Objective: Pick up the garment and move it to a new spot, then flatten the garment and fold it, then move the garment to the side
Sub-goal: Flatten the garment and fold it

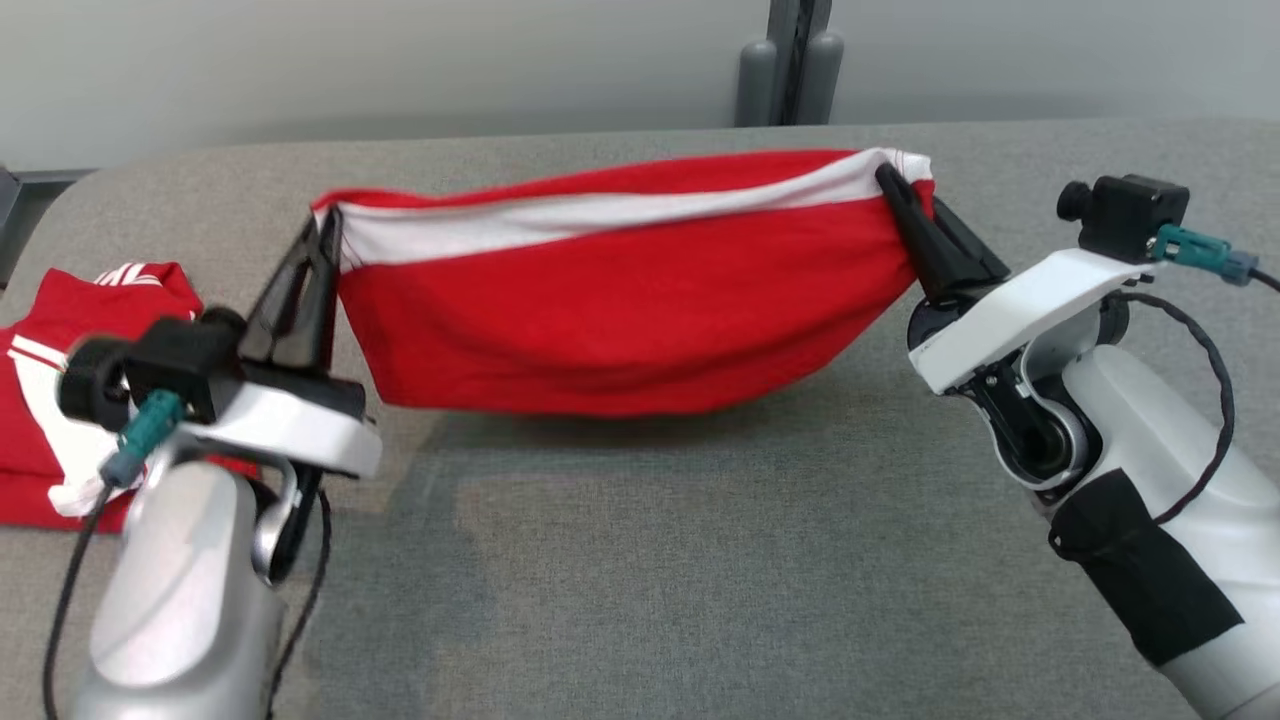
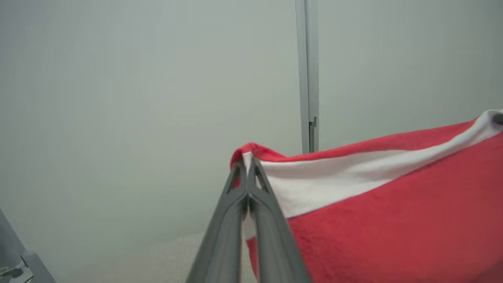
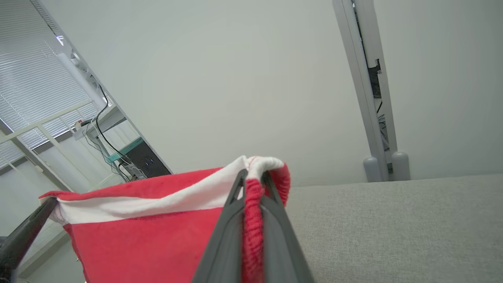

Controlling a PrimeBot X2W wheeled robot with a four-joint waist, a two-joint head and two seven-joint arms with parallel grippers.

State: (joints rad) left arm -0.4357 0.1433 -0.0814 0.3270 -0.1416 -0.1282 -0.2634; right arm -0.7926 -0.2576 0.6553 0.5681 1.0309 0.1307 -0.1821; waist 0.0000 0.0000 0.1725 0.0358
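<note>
Grey table (image 1: 640, 580): red garment (image 1: 620, 320) stretched btwn L gripper (image 1: 330, 222) & R gripper (image 1: 886, 176), both clamped on top edge; red-white top (image 1: 60, 400) at left.

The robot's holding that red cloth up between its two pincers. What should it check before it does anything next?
1. Left pincer shut on a garment corner: ok.
2. Right pincer shut on the other corner: ok.
3. Garment stretched flat: ok, its top edge is nearly straight.
4. Lower edge clear of the table: cannot tell.
5. Bare table in front for laying it down: ok.
6. Second red garment apart from the held one: ok.
</note>
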